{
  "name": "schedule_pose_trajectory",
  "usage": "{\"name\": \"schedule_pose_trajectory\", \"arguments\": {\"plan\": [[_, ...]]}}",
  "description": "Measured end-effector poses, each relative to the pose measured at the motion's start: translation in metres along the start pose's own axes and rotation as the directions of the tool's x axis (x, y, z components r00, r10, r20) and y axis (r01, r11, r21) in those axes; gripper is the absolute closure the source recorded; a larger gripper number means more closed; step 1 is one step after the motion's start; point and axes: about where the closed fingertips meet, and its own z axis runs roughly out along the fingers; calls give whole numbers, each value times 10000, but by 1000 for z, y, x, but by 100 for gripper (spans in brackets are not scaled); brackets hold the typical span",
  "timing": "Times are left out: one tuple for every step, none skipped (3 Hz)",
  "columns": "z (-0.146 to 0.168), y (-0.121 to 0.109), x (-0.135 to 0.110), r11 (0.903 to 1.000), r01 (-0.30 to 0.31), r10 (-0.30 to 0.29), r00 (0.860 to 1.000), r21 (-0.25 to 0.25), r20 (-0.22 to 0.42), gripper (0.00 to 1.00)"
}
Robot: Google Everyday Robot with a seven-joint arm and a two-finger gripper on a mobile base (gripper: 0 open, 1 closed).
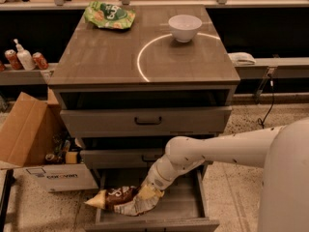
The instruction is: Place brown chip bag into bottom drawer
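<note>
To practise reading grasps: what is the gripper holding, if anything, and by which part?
The gripper holds the brown chip bag by its crumpled end nearest the arm, over the bottom drawer.

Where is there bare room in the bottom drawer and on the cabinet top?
In the bottom drawer, bare floor lies right of the brown chip bag; the left is crowded, where the bag lies. The cabinet top is bare in front.

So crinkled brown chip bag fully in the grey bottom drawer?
No, chip bag tip overhangs the drawer wall; hand at its other end.
</note>
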Motion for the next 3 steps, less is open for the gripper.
{"name": "schedule_pose_trajectory", "arguments": {"plan": [[0,0,0,10000,0,0,10000,0,0,100],[12,-11,11,9982,-458,470,9985,395,-298,100],[41,-39,44,9818,-1336,1458,9856,1347,-853,100]]}}
